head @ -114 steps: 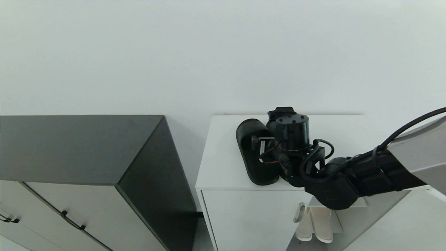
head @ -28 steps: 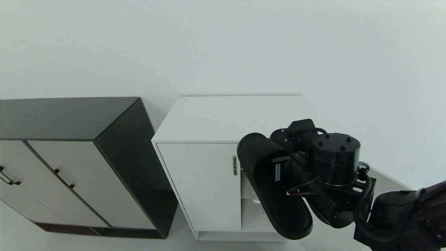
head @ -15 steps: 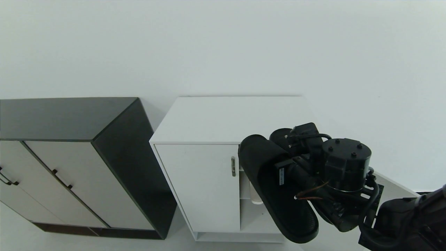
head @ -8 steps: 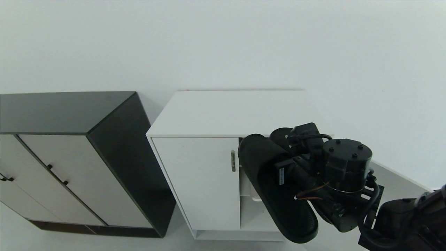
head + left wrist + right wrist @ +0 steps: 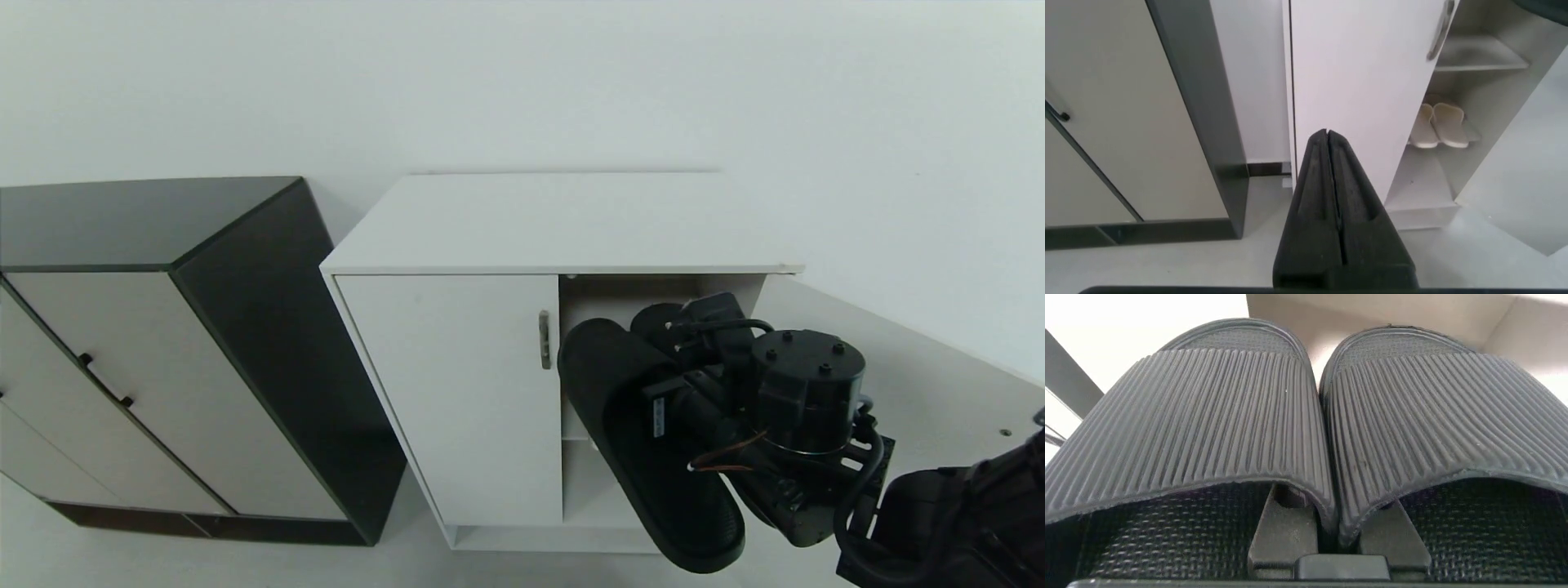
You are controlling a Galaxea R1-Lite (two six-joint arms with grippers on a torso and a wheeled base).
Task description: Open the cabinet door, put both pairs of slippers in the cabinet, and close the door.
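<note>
Looking down at a white cabinet [image 5: 555, 220] set against a plain wall [image 5: 522, 82], with a dark cabinet [image 5: 269, 343] near its left side and a strip of floor [image 5: 1266, 196] between the two. Shows the left door [image 5: 457, 392] shut, with a handle [image 5: 544, 339] at its inner edge, and the right half standing open.

Holds the black slippers [image 5: 653, 441] in the right gripper [image 5: 1335, 527] out in front of the open half, side by side, toes toward the cabinet, not yet inside. Seen from the right wrist, has the fingers [image 5: 1282, 531] clamped on the adjoining inner walls of the two slippers, ribbed straps just ahead and the cabinet's top edge beyond.

From the left wrist, picks out what the black pair blocks in the head view: a shelf [image 5: 1474, 53] across the open half, and white slippers [image 5: 1445, 126] lying side by side on a lower shelf beneath it, close to the shut door's inner edge. Has the left gripper [image 5: 1328, 151] low in front of the shut door, above the floor, fingers pressed together on nothing.

Leaves room above the shelf, under the cabinet's top edge.
</note>
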